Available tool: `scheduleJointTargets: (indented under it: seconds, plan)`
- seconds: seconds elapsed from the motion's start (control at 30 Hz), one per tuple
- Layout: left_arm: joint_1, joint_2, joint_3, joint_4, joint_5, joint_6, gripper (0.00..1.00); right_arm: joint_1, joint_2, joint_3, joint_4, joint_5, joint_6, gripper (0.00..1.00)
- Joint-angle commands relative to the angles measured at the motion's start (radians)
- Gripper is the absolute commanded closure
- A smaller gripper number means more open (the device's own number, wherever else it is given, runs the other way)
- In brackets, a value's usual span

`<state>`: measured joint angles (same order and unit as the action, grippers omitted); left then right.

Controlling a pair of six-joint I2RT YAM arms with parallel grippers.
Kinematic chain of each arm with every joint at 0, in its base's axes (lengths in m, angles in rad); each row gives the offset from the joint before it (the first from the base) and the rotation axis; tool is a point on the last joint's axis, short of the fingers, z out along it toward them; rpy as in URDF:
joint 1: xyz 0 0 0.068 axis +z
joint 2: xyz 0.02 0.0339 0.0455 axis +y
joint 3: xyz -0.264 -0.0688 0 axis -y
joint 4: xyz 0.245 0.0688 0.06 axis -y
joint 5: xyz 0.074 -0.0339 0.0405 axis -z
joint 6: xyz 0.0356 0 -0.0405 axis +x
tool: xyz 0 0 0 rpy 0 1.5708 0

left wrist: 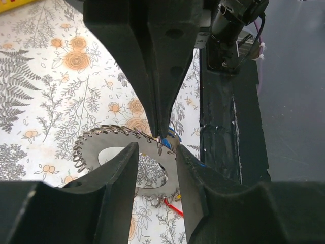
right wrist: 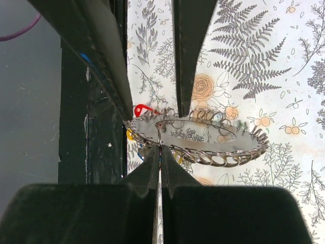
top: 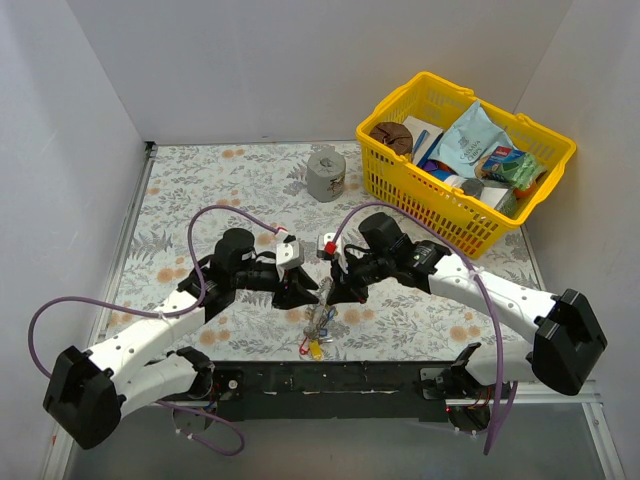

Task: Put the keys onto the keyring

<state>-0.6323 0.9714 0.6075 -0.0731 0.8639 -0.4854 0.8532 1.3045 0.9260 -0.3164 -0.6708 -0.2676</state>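
The right pincer (right wrist: 160,151) is clenched on the keyring (right wrist: 238,145) rim, steadying it, while the left pincer (left wrist: 157,152) is released and straddles it, seemingly to thread keys (right wrist: 140,109).

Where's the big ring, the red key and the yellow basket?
keyring (left wrist: 86,152), left wrist view, flat grey band left of its hole.
red key (right wrist: 140,109), right wrist view, its red plastic head.
yellow basket (top: 420,200), top view, its near side wall.

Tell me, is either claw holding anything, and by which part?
The right gripper pinches the keyring by its ridged rim; the left gripper stands open astride it.
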Motion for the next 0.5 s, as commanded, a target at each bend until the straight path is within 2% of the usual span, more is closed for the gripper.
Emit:
scheduleJointTargets:
  seconds: [0.0, 0.47]
  plan:
    - [-0.003, 0.049, 0.046, 0.022, 0.061, 0.024, 0.66, 0.003, -0.044, 0.014, 0.011, -0.009, -0.019, 0.99]
    - [-0.004, 0.104, 0.009, 0.145, 0.092, -0.051, 0.78, 0.003, -0.051, 0.005, 0.025, -0.012, -0.016, 0.99]
